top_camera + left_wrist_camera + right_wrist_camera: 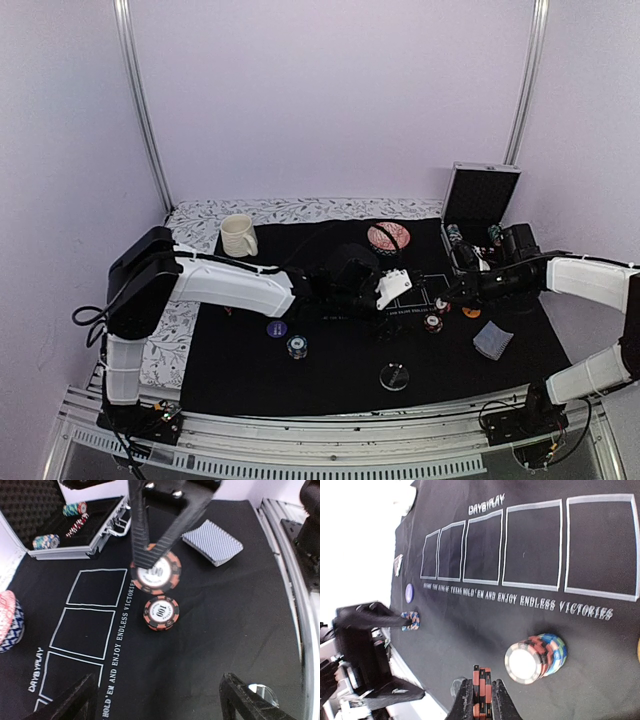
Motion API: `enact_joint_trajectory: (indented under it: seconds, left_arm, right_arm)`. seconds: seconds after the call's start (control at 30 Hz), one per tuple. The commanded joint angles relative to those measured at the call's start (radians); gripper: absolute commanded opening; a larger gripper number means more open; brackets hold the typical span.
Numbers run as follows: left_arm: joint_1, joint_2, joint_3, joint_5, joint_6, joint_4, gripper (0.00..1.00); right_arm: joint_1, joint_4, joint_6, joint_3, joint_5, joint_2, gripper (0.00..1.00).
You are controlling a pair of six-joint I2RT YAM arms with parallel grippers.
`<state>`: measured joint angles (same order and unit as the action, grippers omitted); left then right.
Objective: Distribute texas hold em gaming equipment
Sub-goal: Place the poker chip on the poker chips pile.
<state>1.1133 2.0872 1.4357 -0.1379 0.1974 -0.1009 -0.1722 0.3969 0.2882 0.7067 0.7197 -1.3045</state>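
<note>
Red-and-black striped poker chips (157,573) are pinched on edge between the nearly closed fingers of the right gripper (482,687); a similar chip stack (161,612) lies just below them; released tilted, they could roll or topple it; left gripper (158,681) gapes empty.

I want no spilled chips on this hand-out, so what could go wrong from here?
The right gripper pinches a few chips by their edges, close to the stack on the mat. A sloppy release could scatter them or topple that stack. The open left gripper hangs nearby, so the two arms might clash.
</note>
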Motion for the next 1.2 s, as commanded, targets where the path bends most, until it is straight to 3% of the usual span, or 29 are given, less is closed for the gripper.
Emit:
enact_joint_trajectory:
  seconds: [0.0, 0.17, 0.8, 1.17]
  left_arm:
    - [0.016, 0.095, 0.084, 0.033, -0.003, 0.006, 0.86]
    - [0.031, 0.176, 0.154, 0.081, -0.018, 0.004, 0.82]
    - [0.046, 0.334, 0.272, 0.114, -0.049, -0.037, 0.48]
    - [0.049, 0.374, 0.309, 0.123, -0.049, -0.054, 0.38]
  right_arm:
    - [0.015, -0.183, 0.045, -0.074, 0.123, -0.003, 0.03]
    - [0.032, -0.272, 0.059, -0.114, 0.156, -0.061, 0.03]
    - [0.059, -0.342, 0.033, -0.162, 0.189, -0.163, 0.03]
    - [0.062, -0.345, 0.015, -0.159, 0.196, -0.202, 0.05]
